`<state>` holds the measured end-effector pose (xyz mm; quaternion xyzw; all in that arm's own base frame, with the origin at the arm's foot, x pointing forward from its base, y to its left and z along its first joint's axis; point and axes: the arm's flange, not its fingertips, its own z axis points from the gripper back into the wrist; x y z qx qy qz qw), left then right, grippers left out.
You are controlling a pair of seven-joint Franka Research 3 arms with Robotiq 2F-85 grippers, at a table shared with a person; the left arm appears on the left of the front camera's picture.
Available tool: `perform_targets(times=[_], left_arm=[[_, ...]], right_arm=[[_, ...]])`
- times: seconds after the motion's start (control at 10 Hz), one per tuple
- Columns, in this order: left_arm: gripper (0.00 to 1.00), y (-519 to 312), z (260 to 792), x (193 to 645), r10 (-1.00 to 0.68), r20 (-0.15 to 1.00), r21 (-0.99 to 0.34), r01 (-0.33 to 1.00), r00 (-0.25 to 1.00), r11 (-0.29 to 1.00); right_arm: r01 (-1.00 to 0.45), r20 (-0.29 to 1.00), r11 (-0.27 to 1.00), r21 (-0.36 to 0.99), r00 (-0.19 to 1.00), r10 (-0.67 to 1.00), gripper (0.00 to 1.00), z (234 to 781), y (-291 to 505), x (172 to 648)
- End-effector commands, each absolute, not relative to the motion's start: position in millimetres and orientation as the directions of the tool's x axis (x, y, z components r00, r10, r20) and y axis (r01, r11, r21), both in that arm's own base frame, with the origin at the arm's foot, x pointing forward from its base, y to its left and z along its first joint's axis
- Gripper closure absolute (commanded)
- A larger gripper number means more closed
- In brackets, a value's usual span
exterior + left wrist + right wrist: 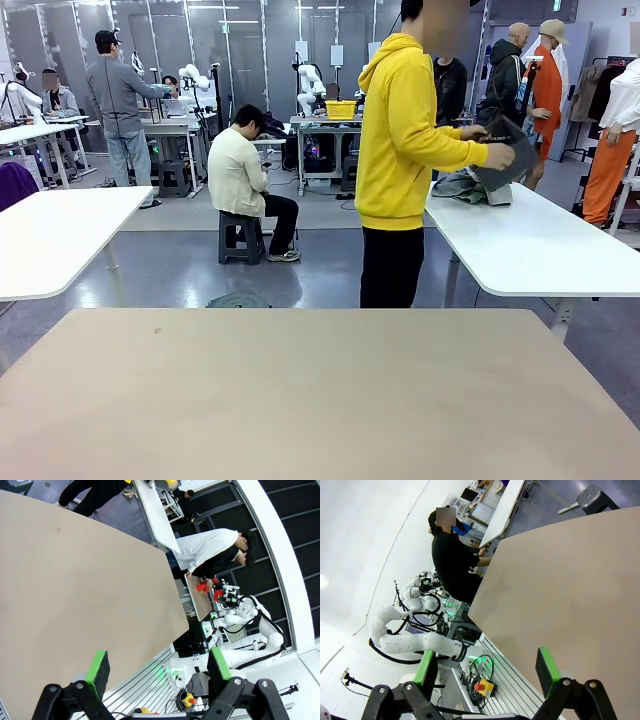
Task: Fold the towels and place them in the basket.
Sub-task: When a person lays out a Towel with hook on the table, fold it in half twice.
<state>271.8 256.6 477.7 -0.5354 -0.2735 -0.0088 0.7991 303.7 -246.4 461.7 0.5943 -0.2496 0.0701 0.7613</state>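
Note:
A person in a yellow hoodie [400, 130] stands beyond the tan table, turned toward a white side table [540, 250] at the right. Both hands hold the dark grey basket tilted over a small heap of green and pale towels [462, 187] lying on that side table. In the left wrist view my left gripper [159, 665] is open above the tan table's edge, nothing between its green pads [99, 666]. In the right wrist view my right gripper [486, 666] is open too, hanging off the table's side.
The tan table [320, 390] spans the foreground. Another white table [60, 235] stands at the left. A seated person on a stool [245, 190] and other people work farther back.

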Motion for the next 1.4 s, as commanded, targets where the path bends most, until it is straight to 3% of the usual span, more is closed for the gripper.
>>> perform_targets(times=[0.0,1.3], left_arm=[[0.00,256.6,476.7,270.1,0.270,0.464,-0.846,0.331,0.844,0.418],[0.00,256.6,476.7,270.1,0.270,0.464,-0.846,0.331,0.844,0.418]], right_arm=[[-0.425,0.483,0.277,0.862,0.854,-0.193,0.00,462.5,-247.4,305.5],[-0.425,0.483,0.277,0.862,0.854,-0.193,0.00,462.5,-247.4,305.5]])
